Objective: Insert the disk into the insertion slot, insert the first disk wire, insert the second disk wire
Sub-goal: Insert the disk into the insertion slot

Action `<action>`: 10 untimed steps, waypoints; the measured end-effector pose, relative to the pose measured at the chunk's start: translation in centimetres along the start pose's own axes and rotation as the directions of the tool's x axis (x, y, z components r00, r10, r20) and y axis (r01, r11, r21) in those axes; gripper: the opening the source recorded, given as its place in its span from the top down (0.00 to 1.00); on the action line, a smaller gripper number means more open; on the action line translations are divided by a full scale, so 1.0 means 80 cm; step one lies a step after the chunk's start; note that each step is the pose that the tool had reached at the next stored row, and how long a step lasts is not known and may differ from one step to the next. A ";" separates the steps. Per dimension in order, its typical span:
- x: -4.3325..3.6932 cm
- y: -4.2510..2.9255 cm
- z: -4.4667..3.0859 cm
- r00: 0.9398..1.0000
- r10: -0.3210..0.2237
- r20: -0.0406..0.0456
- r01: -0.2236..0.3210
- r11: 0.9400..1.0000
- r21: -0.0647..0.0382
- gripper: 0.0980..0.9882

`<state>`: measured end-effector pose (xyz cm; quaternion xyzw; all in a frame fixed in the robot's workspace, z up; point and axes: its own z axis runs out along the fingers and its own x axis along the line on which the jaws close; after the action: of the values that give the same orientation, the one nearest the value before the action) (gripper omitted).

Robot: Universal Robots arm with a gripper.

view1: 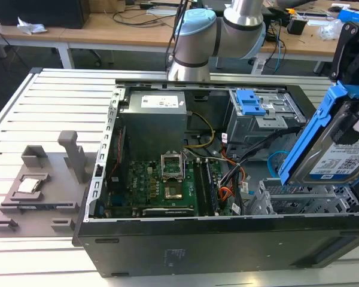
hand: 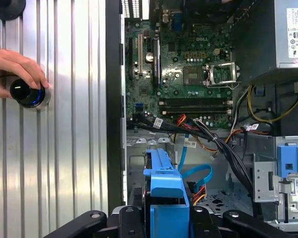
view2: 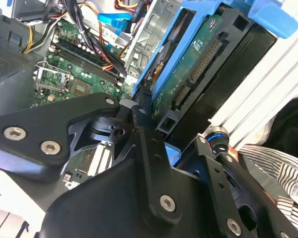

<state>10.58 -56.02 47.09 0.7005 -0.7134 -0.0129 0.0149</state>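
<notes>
The disk (view1: pixel 334 160) hangs steeply tilted at the exterior view's right, above the open computer case (view1: pixel 185 245). Its long axis runs from a low end on the exterior view's left up to a high end on the right. The white label faces the camera and the blue carrier frames its edges. The low end sits just over the insertion slot (view1: pixel 290 200), not inside a bay. In the second wrist view the disk's (view2: pixel 193 64) green circuit-board side shows. The pincer (view2: pixel 176 121) is closed on the disk, with a black finger (view2: pixel 148 141) pressed along one edge. In the first wrist view the carrier (hand: pixel 164 181) stands up from the pincer (hand: pixel 166 220), over the drive bay area. The arm (view1: pixel 227 24) reaches in from behind the case, its pale blue-capped joints high above the power supply (view1: pixel 152 119). Beside the slot stands the taller cage with a blue clip (view1: pixel 250 101); the motherboard (view1: pixel 167 179) lies further to the exterior view's left. On the slatted table (hand: pixel 64 148) a person's hand (hand: pixel 15 67) rests on a black knob (hand: pixel 27 94).
</notes>
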 end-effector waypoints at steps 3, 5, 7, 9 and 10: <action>0.000 -0.0002 0.0053 1.000 0.000 0.000 0.000 1.000 0.000 0.70; 0.000 -0.0003 0.0077 1.000 0.000 0.000 0.000 1.000 0.000 0.70; 0.000 -0.0004 0.0101 1.000 0.000 0.000 0.000 1.000 0.000 0.70; 0.000 -0.0005 0.0131 1.000 0.000 0.000 0.000 1.000 0.000 0.70; 0.000 -0.0005 0.0142 1.000 0.000 0.000 0.000 1.000 0.000 0.70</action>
<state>10.58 -56.02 45.95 0.7005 -0.7134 -0.0129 0.0149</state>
